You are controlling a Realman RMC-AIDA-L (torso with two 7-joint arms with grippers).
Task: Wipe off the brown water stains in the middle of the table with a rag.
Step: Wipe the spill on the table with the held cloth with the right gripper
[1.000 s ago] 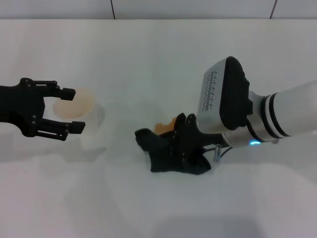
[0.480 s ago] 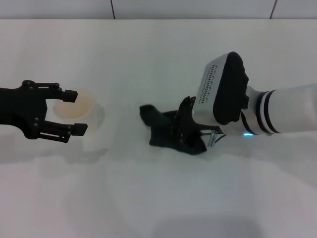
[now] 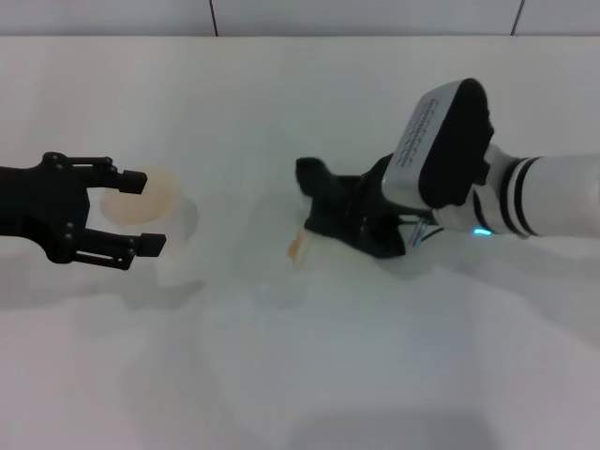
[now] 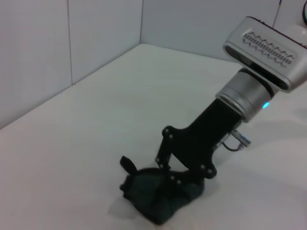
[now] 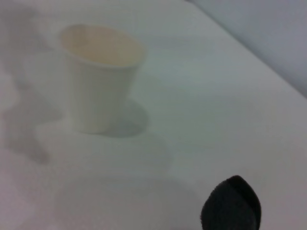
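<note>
Right gripper [image 3: 352, 217] low over the white worktop [image 3: 281, 375], fingers pinching the black rag [image 3: 339, 214] and pressing it flat against the surface. Small remnant of the brown water stains [image 3: 296, 247] just beside the rag, on the near side of those fingers. Left gripper [image 3: 136, 211] well apart, fingers spread above an off-white paper cup [image 3: 150, 211], not visibly touching it.
</note>
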